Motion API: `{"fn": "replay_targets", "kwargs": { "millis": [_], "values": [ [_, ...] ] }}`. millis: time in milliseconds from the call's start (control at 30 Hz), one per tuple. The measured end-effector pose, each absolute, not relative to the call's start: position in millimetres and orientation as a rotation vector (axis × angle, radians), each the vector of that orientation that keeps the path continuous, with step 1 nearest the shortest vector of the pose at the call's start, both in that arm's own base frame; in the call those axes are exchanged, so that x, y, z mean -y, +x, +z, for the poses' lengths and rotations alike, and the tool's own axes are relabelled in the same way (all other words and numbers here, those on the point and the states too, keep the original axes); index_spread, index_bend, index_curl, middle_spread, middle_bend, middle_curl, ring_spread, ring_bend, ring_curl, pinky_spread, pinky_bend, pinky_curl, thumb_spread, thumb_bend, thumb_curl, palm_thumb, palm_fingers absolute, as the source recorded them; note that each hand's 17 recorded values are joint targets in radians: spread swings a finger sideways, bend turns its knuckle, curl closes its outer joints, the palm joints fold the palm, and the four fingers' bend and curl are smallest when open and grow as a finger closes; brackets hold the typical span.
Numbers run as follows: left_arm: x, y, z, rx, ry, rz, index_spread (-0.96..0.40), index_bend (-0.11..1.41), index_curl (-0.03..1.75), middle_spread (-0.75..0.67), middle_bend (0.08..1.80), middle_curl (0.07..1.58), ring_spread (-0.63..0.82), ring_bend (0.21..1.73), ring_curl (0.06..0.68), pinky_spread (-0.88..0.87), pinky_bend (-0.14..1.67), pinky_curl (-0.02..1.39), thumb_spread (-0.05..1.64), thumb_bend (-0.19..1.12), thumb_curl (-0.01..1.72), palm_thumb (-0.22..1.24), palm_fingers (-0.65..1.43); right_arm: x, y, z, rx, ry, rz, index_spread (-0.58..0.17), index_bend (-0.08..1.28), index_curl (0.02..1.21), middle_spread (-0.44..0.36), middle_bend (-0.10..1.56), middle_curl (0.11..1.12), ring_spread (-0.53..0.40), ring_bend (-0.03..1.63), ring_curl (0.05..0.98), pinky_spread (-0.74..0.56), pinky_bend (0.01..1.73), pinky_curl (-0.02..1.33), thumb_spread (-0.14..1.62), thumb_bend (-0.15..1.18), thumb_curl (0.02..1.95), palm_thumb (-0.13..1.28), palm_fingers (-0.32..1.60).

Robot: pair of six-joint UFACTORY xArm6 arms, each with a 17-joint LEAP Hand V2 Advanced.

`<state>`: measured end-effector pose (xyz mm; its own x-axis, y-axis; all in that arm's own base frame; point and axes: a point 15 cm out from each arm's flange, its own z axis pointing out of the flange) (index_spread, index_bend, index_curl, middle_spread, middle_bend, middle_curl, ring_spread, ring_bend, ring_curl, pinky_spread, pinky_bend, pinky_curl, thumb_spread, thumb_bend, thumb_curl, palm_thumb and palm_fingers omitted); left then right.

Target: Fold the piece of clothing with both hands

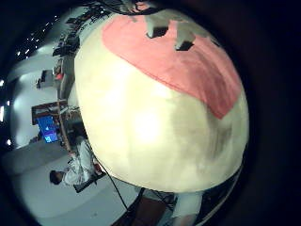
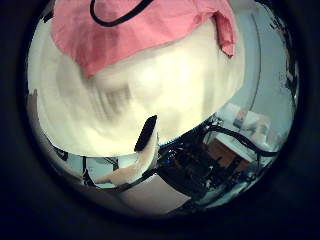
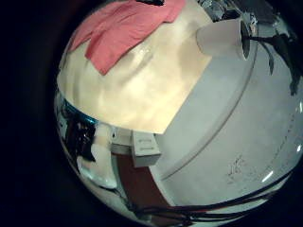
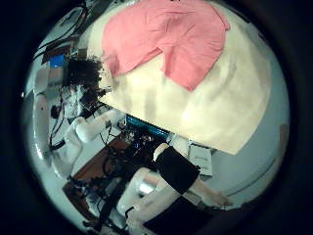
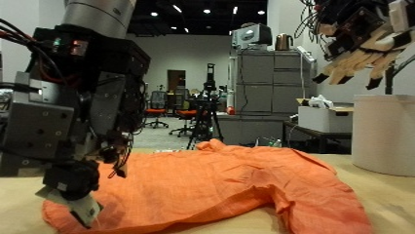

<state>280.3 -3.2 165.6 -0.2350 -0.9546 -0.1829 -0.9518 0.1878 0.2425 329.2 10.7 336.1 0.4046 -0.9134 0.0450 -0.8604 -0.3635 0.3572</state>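
Tabletop (image 5: 376, 200) with rumpled orange garment (image 5: 214, 185)

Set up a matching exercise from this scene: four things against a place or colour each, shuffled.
Things:
1. garment
2. left hand
3. right hand
4. container

Descriptions:
a. raised, clear of the garment
b. white, upright
c. orange, lying on the table
d. low, at the garment's edge

Pairs: 1-c, 2-d, 3-a, 4-b
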Motion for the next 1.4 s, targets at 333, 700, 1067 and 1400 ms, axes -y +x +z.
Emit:
{"fn": "replay_targets", "kwargs": {
  "millis": [333,700,1067,1400],
  "values": [
    [6.4,283.1,154.4,2.414,1.908,-0.546,0.03,0.16,0.29,0.03,0.23,0.36,0.33,0.57,0.224,0.32,0.30,0.33,0.96,-0.03,0.31,0.35,0.14,-11.1,335.0,332.4,1.537,2.350,-0.223,-0.299,0.17,0.32,0.112,0.18,0.29,0.237,0.29,0.252,0.36,0.40,0.31,1.25,-0.01,0.23,0.42,0.07],
    [5.4,281.0,149.4,2.408,1.898,-0.584,0.03,0.16,0.29,0.03,0.23,0.37,0.28,0.56,0.214,0.30,0.30,0.32,0.96,-0.03,0.31,0.35,0.15,-12.5,334.6,332.4,1.533,2.351,-0.223,-0.299,0.17,0.32,0.111,0.18,0.29,0.239,0.29,0.256,0.36,0.39,0.31,1.25,-0.01,0.23,0.42,0.08],
    [5.1,278.6,139.4,2.385,1.882,-0.618,0.03,0.17,0.30,0.04,0.20,0.37,0.28,0.54,0.207,0.29,0.29,0.32,0.96,-0.03,0.31,0.36,0.16,-12.5,334.6,332.4,1.533,2.351,-0.223,-0.299,0.17,0.32,0.103,0.18,0.29,0.240,0.29,0.254,0.36,0.38,0.31,1.25,-0.01,0.23,0.42,0.08],
    [6.5,283.1,134.3,2.379,1.882,-0.649,-0.12,0.35,0.40,-0.20,0.60,0.48,0.08,0.45,0.167,0.19,0.10,0.22,0.97,-0.03,0.31,0.36,0.58,-12.7,333.8,334.0,1.531,2.353,-0.218,-0.301,0.18,0.32,0.098,0.18,0.28,0.240,0.29,0.253,0.36,0.37,0.31,1.26,-0.01,0.23,0.42,0.09]
  ]
}}
